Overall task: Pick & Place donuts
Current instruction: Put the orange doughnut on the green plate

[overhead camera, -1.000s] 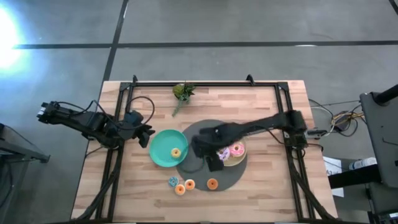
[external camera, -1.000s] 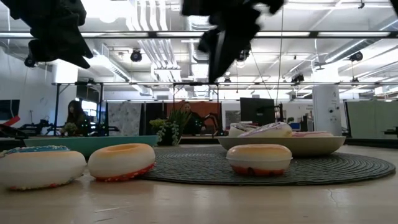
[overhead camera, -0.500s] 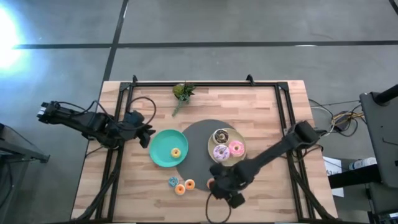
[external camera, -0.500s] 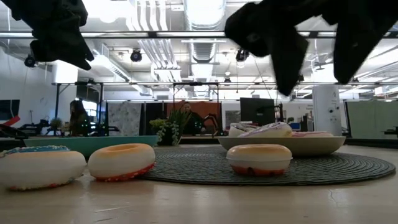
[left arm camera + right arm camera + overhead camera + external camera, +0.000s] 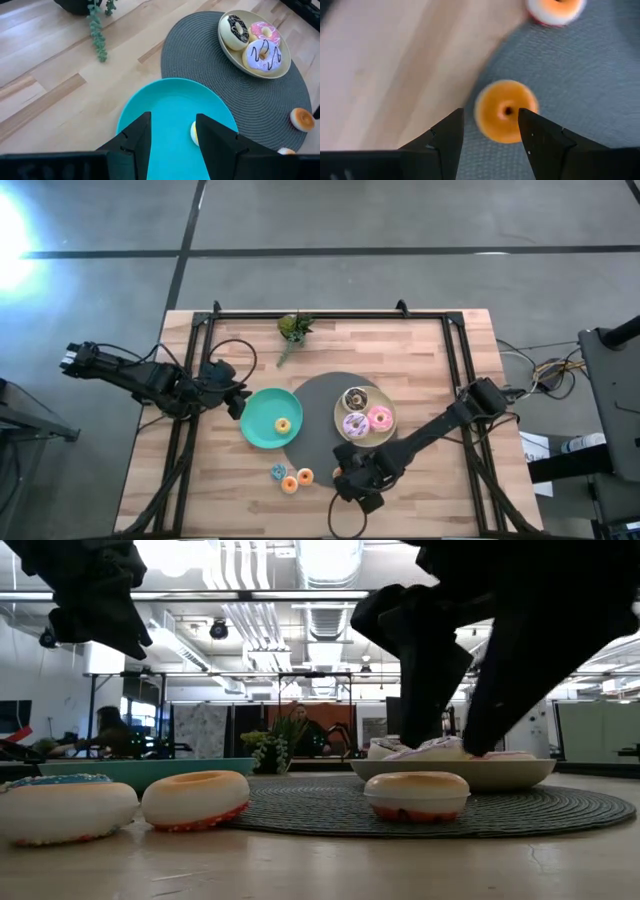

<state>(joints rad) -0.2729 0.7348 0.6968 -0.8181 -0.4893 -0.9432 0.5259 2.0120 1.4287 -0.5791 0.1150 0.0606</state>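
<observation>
My right gripper [image 5: 490, 114] is open and points down over a tiny orange donut [image 5: 506, 111] that rests on the grey mat [image 5: 580, 75] near its edge. One finger stands on each side of the donut without touching it. In the low view the fingertips [image 5: 432, 730] hover just above this donut [image 5: 416, 795]. My left gripper [image 5: 172, 120] is open and waits over the teal plate [image 5: 160, 107], which holds a tiny yellow donut [image 5: 282, 424]. The pale-yellow plate [image 5: 341, 418] carries the brown-and-white [image 5: 355, 398], lilac [image 5: 355, 424] and pink [image 5: 380, 419] donuts.
Three more tiny donuts lie on the bare wood near the table's near edge: a blue one [image 5: 278, 471] and two orange ones [image 5: 289, 484], [image 5: 305, 476]. A small green plant [image 5: 294, 327] stands at the far edge. Dark frame rails [image 5: 190, 430] run along both sides.
My right gripper has swung from above the mat between the two plates toward the table's near edge. It has then come down over the tiny orange donut, its fingers staying apart. The donuts and plates have stayed put.
</observation>
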